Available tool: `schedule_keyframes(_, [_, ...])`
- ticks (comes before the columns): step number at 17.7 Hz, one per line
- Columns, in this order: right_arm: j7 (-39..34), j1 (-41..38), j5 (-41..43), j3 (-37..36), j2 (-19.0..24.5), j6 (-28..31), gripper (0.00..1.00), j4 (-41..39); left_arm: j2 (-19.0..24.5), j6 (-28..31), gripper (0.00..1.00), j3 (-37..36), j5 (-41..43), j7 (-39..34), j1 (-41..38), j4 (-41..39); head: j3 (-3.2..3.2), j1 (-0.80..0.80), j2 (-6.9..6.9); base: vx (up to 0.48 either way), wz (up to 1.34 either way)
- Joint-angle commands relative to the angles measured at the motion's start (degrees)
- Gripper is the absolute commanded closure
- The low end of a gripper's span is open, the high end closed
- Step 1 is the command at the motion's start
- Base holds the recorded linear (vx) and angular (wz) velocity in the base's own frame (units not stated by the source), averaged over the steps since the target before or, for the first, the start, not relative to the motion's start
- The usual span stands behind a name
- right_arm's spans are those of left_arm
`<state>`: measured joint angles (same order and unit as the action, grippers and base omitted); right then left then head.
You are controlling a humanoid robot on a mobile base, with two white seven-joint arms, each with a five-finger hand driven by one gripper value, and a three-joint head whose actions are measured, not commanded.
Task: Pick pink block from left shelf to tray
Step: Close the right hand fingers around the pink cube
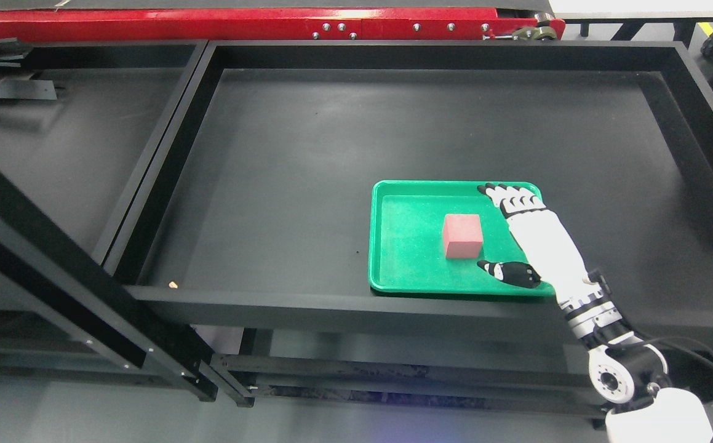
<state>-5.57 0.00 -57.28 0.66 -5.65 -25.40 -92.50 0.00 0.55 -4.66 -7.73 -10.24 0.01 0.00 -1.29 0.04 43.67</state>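
The pink block sits upright in the middle of the green tray, which lies in the large black bin. My right hand hovers over the tray's right side, just right of the block. Its fingers are stretched out and the thumb is spread, with nothing held. A small gap separates hand and block. The left arm does not show.
The black bin's raised walls surround the tray. A second black compartment lies to the left behind a slanted black frame bar. A red beam runs along the back.
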Motion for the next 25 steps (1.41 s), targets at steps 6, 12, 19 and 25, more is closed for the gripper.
schedule_keyframes(6, [-6.29,0.53,0.24,2.77,-0.24,1.59,0.01,1.71,1.00,-0.02,0.00,0.00,0.00,-0.04,1.75,-1.00,0.00,0.00,0.00,0.134,-0.01])
schedule_keyframes(12, [-10.60,0.79,0.24,3.04,-0.24,1.85,0.01,3.12,1.00,-0.02,0.00,0.00,0.00,-0.04,1.66,-1.00,0.00,0.00,0.00,0.089,0.01])
schedule_keyframes(19, [-13.23,0.79,0.06,3.12,-0.68,2.81,0.02,4.52,1.00,-0.02,0.00,0.00,0.00,-0.04,1.66,-1.00,0.00,0.00,0.00,0.053,0.02])
schedule_keyframes(25, [-13.59,0.88,-0.11,3.21,-1.12,3.87,0.02,5.84,1.00,-0.02,0.00,0.00,0.00,-0.04,1.75,-1.00,0.00,0.00,0.00,0.032,0.00])
